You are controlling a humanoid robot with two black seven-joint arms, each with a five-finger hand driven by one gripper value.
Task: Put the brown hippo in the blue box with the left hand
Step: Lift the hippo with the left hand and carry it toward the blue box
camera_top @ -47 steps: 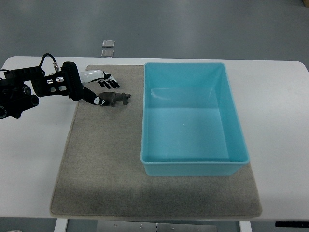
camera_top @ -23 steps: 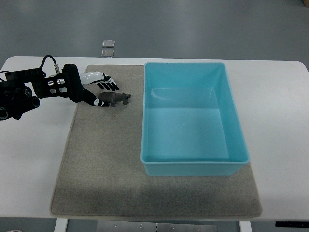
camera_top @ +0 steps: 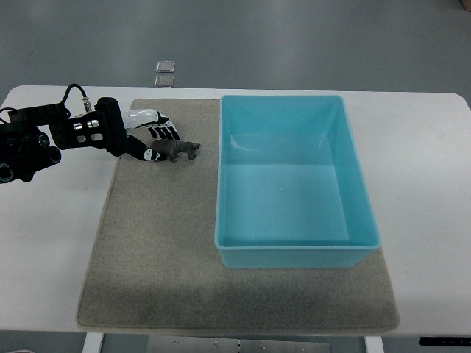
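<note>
Since the earlier frame, the left hand (camera_top: 151, 137) has been closed in slightly on the brown hippo (camera_top: 175, 151), which lies on the mat (camera_top: 162, 243) just left of the blue box (camera_top: 294, 180). No lift is seen; carrying and release remain. Whether the fingers are clamped cannot be told

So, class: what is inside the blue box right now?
Nothing shows inside the blue box: only its bare blue floor. The brown hippo lies outside it on the grey mat, at the left robot hand. The mat under the box is hidden.
</note>
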